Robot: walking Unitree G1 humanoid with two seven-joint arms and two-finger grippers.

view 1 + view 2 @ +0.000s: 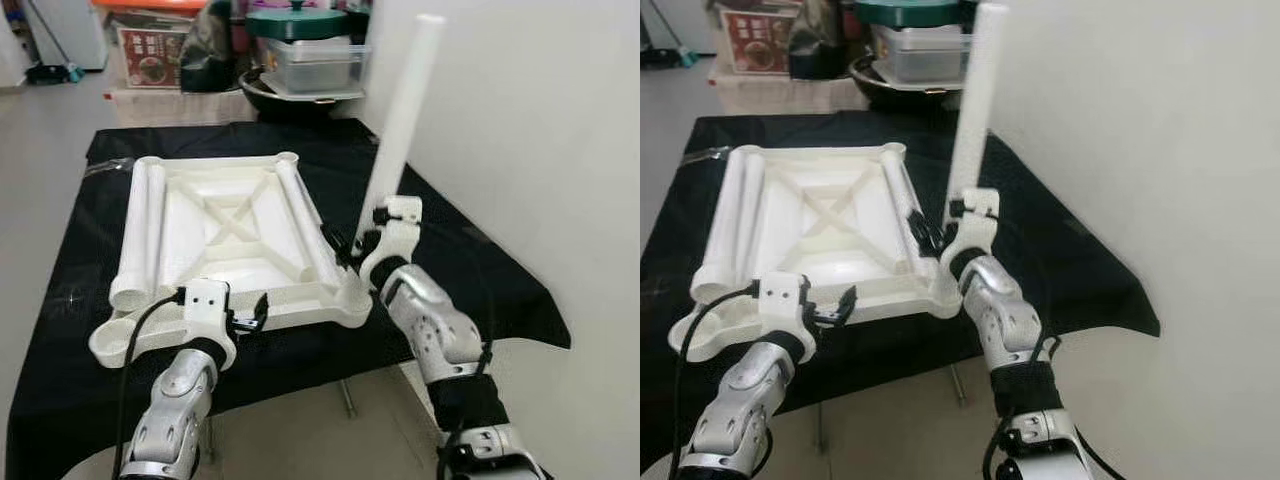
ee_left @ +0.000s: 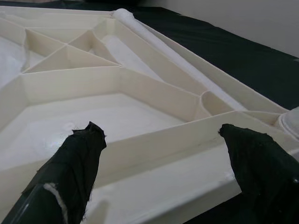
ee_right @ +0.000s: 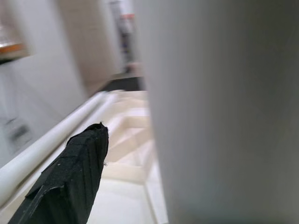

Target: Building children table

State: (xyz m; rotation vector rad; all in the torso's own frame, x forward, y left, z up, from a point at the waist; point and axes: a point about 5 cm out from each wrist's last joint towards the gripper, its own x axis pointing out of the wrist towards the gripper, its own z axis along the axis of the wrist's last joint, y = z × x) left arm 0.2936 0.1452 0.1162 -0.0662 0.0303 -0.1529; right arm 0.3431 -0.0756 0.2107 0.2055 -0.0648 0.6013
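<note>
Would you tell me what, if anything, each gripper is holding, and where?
The right gripper holds the upright white table leg at its lower end. The left gripper holds nothing.

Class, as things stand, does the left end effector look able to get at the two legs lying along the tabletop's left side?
Probably yes. The left end effector is open at the tabletop's near edge, and nothing lies between it and the two legs.
</note>
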